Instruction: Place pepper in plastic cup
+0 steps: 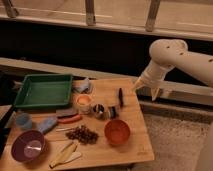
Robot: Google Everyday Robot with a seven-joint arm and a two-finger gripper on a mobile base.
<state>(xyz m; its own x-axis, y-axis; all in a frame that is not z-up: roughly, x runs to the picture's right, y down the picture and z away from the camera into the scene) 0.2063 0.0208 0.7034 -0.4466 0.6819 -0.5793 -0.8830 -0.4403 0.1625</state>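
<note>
While the hand (146, 90) hangs off the right edge: its two fingers stand spread with nothing between them, on a white arm, well apart from the task's things.
Pepper: the slender red-orange chili pepper (70, 119) lies flat on the pale wooden desk (136, 117), left of centre, just beside a flat blue cloth (46, 125).
Cup: the small pale grey-blue plastic cup (23, 120) stands near the left edge, beyond the cloth, near a round purple bowl (28, 146).
Risk, reach: the hand must cross most of the desk; a low path could knock the two dark cans (105, 111) or the small orange cup (83, 102).
Risk, grasp: being thin and flat-lying, the pepper may slip out, or the cloth may get pinched with it.
Risk, drop: a light cup could tip under the long pepper, or be nudged toward the edge.
Surface: crowded wood, with a green rectangular tray (44, 91) at back left and a round orange bowl (117, 131) in front.
Room: dim, with railing posts (90, 15) behind and speckled floor (170, 135) at right.
</note>
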